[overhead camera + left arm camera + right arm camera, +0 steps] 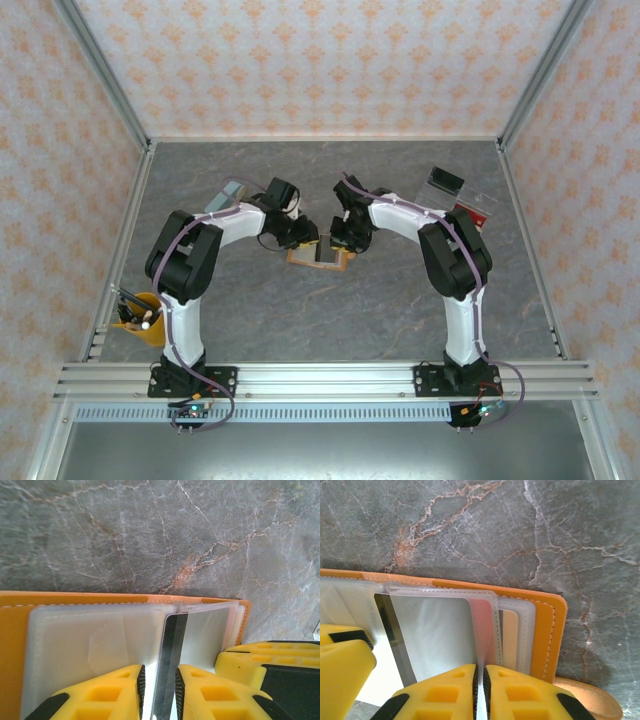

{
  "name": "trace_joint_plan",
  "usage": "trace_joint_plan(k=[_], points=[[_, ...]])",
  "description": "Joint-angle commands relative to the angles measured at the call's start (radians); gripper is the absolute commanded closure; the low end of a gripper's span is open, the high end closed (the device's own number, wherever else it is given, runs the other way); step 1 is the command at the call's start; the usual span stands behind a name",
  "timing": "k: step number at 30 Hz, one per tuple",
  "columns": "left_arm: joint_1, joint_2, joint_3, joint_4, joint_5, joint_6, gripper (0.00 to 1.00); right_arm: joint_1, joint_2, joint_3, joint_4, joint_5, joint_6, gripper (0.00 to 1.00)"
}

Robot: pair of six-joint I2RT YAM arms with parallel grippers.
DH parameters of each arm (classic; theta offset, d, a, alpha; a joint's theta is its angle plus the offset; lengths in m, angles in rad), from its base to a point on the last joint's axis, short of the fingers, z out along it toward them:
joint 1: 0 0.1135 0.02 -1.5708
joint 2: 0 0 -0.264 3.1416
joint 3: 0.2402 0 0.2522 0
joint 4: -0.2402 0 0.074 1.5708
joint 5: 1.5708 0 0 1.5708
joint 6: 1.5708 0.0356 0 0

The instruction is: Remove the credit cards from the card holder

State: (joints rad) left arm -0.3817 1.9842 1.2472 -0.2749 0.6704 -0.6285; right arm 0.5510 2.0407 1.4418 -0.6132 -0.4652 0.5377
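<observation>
Grey marbled table, left fingers open around a credit card, right fingers pinching a card holder pocket

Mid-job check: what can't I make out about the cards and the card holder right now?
- Left wrist: the dark card runs off the bottom edge at the left gripper; its lower end is out of view.
- Right wrist: the pink card sits behind a cloudy pocket, print unreadable; the right gripper hides its lower end.
- Top view: both grippers cover most of the card holder; remaining cards cannot be counted.
</observation>
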Motion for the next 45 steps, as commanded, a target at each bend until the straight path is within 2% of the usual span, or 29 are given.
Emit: trace_joint_plan(k=[1,11,17,21,28,35,42,45], points=[[0.001,0.016,-0.004,0.028,0.037,0.002,0.74,-0.008,0.061,-0.030,-0.028,0.047,-0.013,0.85],[-0.014,0.042,0.026,-0.003,0.031,0.013,0.74,-0.008,0.062,-0.033,-0.024,0.046,-0.011,0.85],[-0.014,0.060,0.036,-0.049,-0.037,0.022,0.73,-0.008,0.065,-0.036,-0.023,0.042,-0.012,0.85],[-0.014,0.084,0.035,-0.034,-0.011,0.014,0.72,-0.008,0.069,-0.039,-0.020,0.033,-0.014,0.85],[-0.002,0.095,0.002,0.057,0.095,-0.018,0.73,-0.009,0.078,-0.042,-0.013,0.018,-0.015,0.85],[0.023,0.076,-0.044,0.164,0.179,-0.050,0.83,-0.011,0.081,-0.044,-0.017,0.026,-0.015,0.86],[0.041,0.054,-0.054,0.154,0.161,-0.028,0.98,-0.011,0.082,-0.038,-0.022,0.031,-0.016,0.86],[0.053,0.041,-0.061,0.133,0.144,-0.007,1.00,-0.014,0.078,-0.040,-0.025,0.035,-0.018,0.85]])
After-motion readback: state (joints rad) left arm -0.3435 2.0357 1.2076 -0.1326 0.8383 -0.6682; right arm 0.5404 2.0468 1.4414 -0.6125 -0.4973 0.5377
